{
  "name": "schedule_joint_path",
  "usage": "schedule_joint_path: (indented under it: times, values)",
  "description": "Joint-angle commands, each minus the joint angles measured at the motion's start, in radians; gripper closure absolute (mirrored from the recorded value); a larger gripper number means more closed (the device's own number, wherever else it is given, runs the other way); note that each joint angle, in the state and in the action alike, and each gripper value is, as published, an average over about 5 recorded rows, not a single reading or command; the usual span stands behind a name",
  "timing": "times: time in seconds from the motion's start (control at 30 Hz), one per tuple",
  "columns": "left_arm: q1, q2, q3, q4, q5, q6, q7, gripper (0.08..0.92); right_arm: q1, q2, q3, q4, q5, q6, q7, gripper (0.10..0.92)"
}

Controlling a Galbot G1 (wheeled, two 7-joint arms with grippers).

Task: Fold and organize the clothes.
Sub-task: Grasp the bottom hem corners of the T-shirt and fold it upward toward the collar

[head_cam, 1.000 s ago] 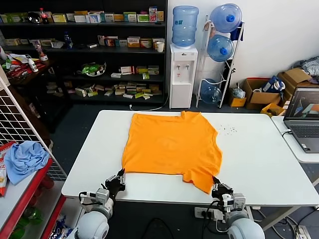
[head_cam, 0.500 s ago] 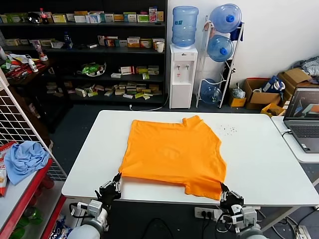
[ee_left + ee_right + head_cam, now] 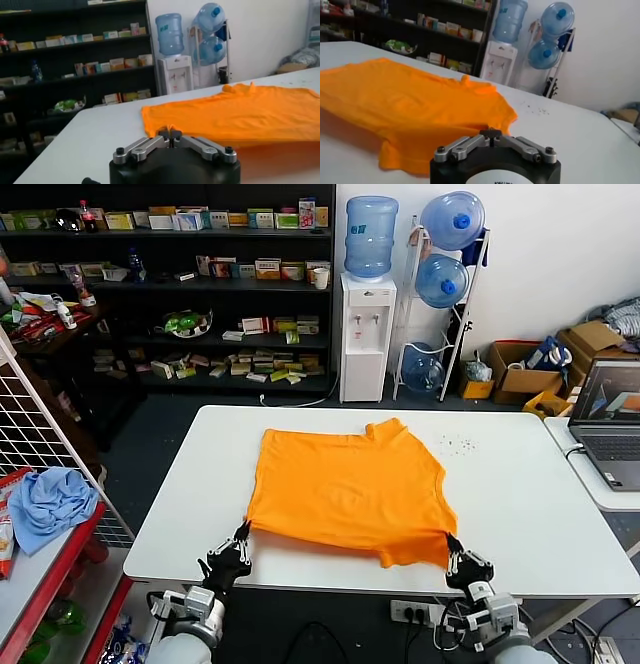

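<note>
The left tool [image 3: 238, 546] is sitting at the near edge of the white counter [image 3: 530, 514], at about 7 o'clock from the counter's middle. Its fingers are pressed together, pinching the near left corner of the orange T-shirt [image 3: 345, 489]. In the left wrist view a small tuft of orange cloth is poking up between the closed fingers of that tool [image 3: 170, 135], and the T-shirt [image 3: 235, 115] is stretching away from it over the counter [image 3: 95, 135].

The right tool [image 3: 457, 558] is sitting at the near edge too, at about 5 o'clock, closed and touching the shirt's near sleeve. In the right wrist view its fingers are meeting at the tip [image 3: 491, 134], right at the shirt's edge [image 3: 415, 110], but whether cloth is caught between them cannot be told.

The T-shirt is lying spread across the middle of the counter, collar to the right, hem to the left, the near right part bunching and rippling.

A light blue cloth [image 3: 50, 502] is lying on a red rack at 9 o'clock, well apart from the counter. A laptop [image 3: 610, 424] is standing at 3 o'clock on a neighbouring surface.
</note>
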Motion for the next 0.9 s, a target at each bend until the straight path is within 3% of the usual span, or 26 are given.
schedule_joint_path:
  times: [0.03, 0.37, 0.63, 0.77, 0.9]
  values:
    - [-0.201, -0.036, 0.024, 0.200, 0.038, -0.022, -0.002, 0.897, 0.238, -0.019, -0.036, -0.191, 0.009, 0.052, -0.009, 0.901]
    - [-0.308, -0.035, 0.083, 0.292, 0.033, -0.025, 0.004, 0.897, 0.373, -0.019, -0.103, -0.333, 0.062, -0.006, -0.017, 0.901]
    - [-0.317, -0.039, 0.116, 0.312, 0.008, -0.004, 0.014, 0.897, 0.423, 0.005, -0.148, -0.377, 0.097, -0.051, -0.020, 0.897]
    - [-0.297, -0.031, 0.114, 0.300, -0.013, -0.010, 0.017, 0.858, 0.425, 0.012, -0.153, -0.382, 0.104, -0.058, -0.022, 0.825]
    - [-0.254, -0.002, 0.112, 0.256, -0.044, -0.007, 0.017, 0.745, 0.378, -0.009, -0.142, -0.329, 0.119, -0.077, -0.023, 0.704]
